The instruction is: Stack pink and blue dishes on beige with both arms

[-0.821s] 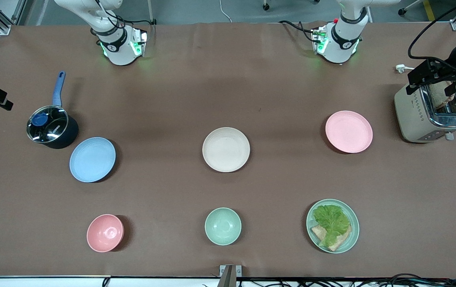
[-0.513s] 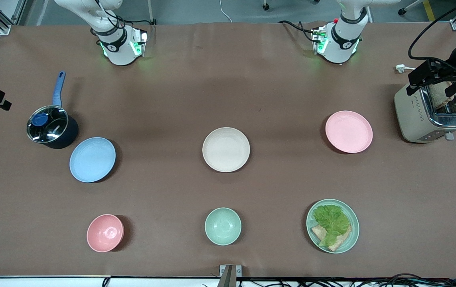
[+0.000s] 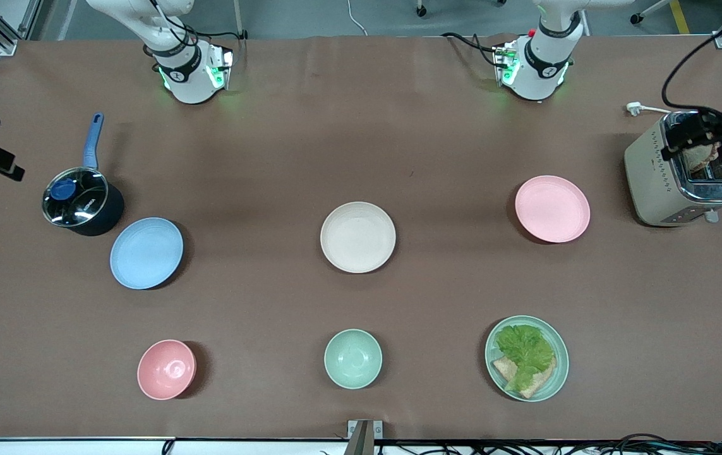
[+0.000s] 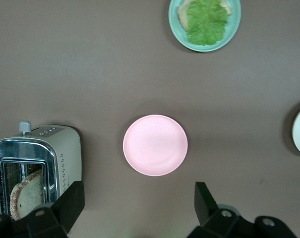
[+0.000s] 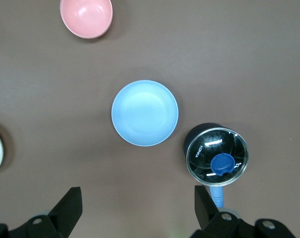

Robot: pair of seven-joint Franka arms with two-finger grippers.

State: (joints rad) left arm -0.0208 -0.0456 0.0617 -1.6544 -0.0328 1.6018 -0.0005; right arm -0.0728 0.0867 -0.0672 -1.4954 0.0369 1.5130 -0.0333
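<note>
Nothing is stacked yet: the left claw [image 4: 135,210] is hanging with fingers spread over the pale pink round plate [image 3: 552,208], the right claw [image 5: 135,210], likewise released, over the light blue round plate [image 3: 146,253]; the cream-beige plate [image 3: 358,237] is sitting mid-worktop between them.

Both arms are raised high, each reaching out from its base toward its own end of the counter. The left hand [image 4: 135,210] hangs in the air with its fingers [image 4: 70,203] spread wide and nothing between them. The right hand [image 5: 137,210] is likewise aloft, its fingers [image 5: 70,206] parted and empty.
</note>
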